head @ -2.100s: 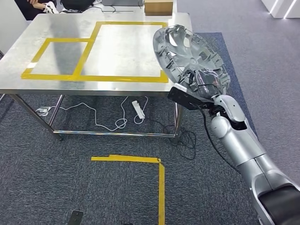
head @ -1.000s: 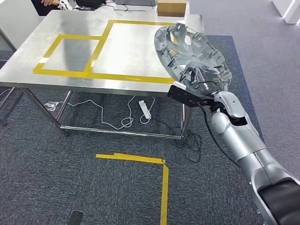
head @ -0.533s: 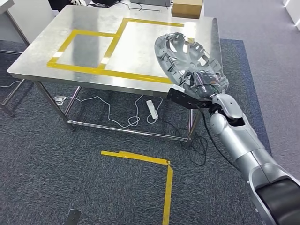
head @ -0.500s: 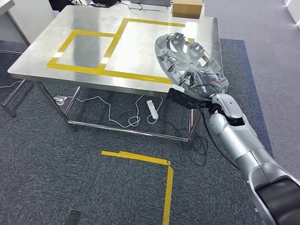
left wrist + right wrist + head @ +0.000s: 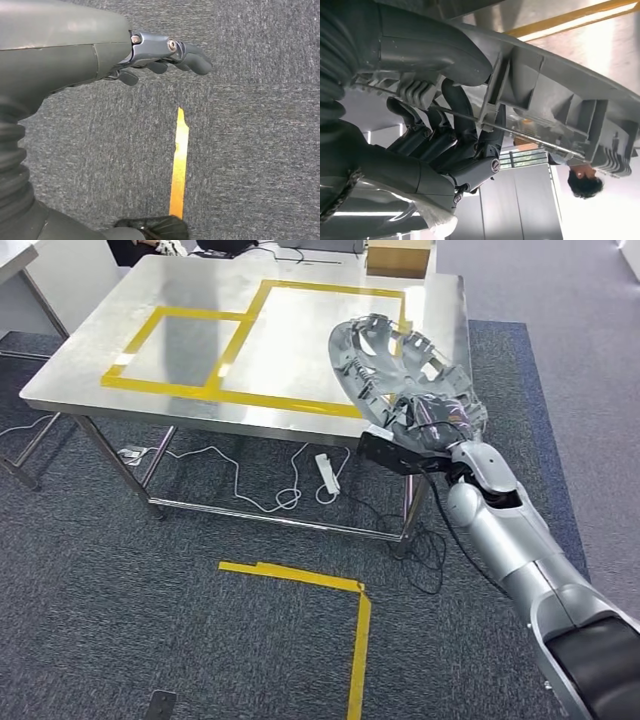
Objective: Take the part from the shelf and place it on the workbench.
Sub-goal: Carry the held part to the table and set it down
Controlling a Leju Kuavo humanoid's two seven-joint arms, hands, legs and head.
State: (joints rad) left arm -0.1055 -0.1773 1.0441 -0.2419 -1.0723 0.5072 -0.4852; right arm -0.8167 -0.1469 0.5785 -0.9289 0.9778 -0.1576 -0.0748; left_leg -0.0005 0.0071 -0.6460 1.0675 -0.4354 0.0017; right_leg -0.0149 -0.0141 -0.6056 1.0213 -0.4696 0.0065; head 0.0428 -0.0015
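Since two seconds ago your view has swung, so the steel workbench (image 5: 90, 360) now sits further right in the picture. Your right hand (image 5: 423, 425) grips the grey wheel cover (image 5: 392, 355) by its rim, tilted, above the bench's near right corner. Your left hand (image 5: 166, 52) hangs over the carpet (image 5: 245, 150), fingers loosely apart, holding nothing.

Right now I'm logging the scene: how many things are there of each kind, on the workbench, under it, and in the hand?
Wheel cover, held by the right hand: 1
Cardboard box on the workbench: 1
Power strip underneath: 1
Total: 3
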